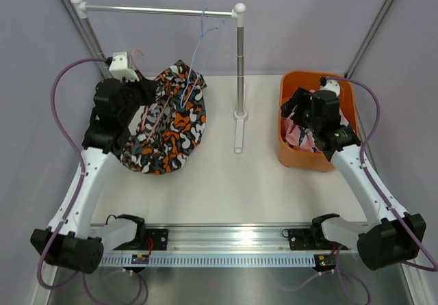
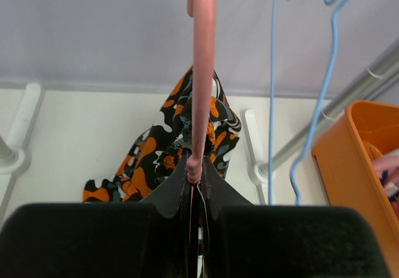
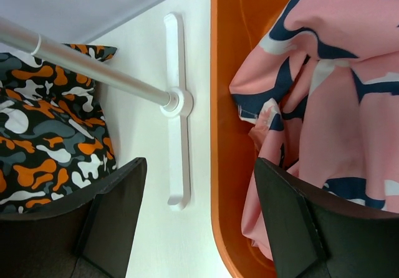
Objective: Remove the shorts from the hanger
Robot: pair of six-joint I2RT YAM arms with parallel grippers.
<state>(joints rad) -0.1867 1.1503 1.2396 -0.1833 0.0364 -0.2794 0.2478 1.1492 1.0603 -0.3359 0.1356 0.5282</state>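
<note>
In the left-wrist view, the left gripper is sitting at the bottom centre of the frame. Its jaws are pressing fully together on the shaft of a pink hanger, which is running straight up out of the top of the frame. Behind that grip, the black and orange shorts are hanging in the air in the middle of the frame. From overhead they are hanging above the left-centre of the white table. Whether the cloth is hooked onto the pink hanger cannot be told.

A blue hanger is hanging from the bar of the rack at the top of the overhead frame, and its lower wires are reaching down to the black and orange cloth.

At the right of the overhead frame, the right gripper is hovering over the left wall of an orange bin. Its jaws are standing wide apart and gripping nothing. The pink shorts are lying crumpled inside that bin, filling the right half of the right-wrist view.
</note>
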